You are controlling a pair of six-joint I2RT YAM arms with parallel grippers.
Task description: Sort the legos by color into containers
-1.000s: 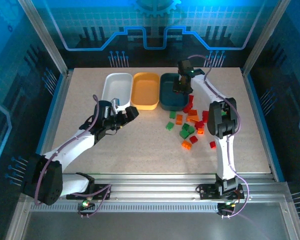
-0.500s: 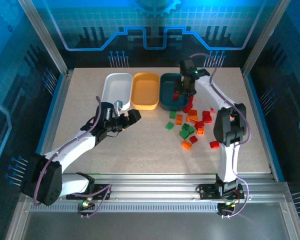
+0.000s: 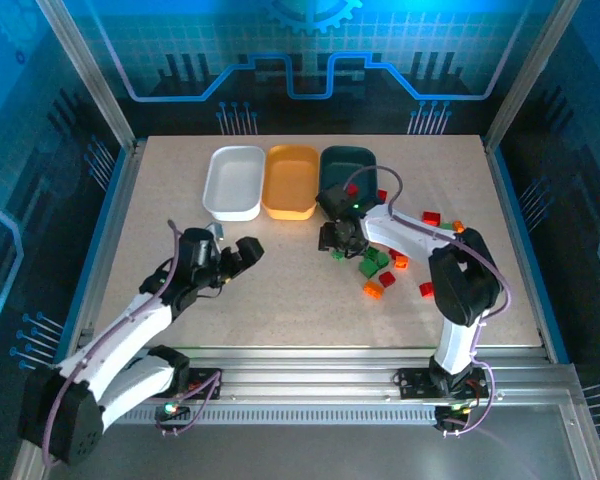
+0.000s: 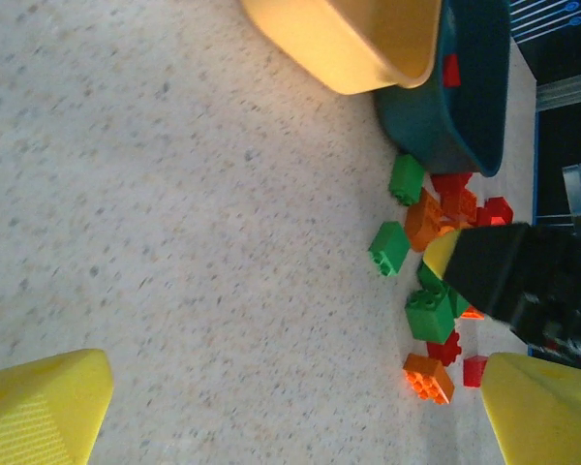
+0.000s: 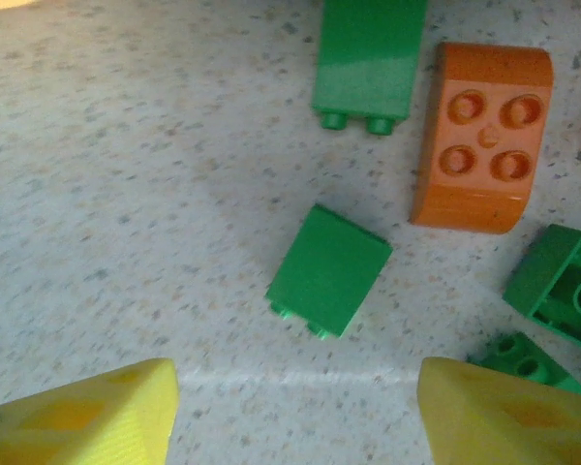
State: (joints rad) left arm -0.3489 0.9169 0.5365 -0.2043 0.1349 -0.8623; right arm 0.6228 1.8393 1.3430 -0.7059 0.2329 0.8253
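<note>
Risk of a skewed pinch: small green brick (image 5: 329,271) lying angled on the table (image 5: 126,145) just ahead of the part-open right gripper (image 5: 290,412), near an orange brick (image 5: 481,136). Could squirt sideways or drag that neighbour along. Left gripper (image 4: 290,407) also parted, empty.

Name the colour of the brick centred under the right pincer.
Green brick; right wrist view shows it best.

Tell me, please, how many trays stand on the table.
3, in a row at the far side of the table: a white tray on the left, an orange-yellow tray in the middle, and a dark teal tray on the right. None seems hidden.
</note>
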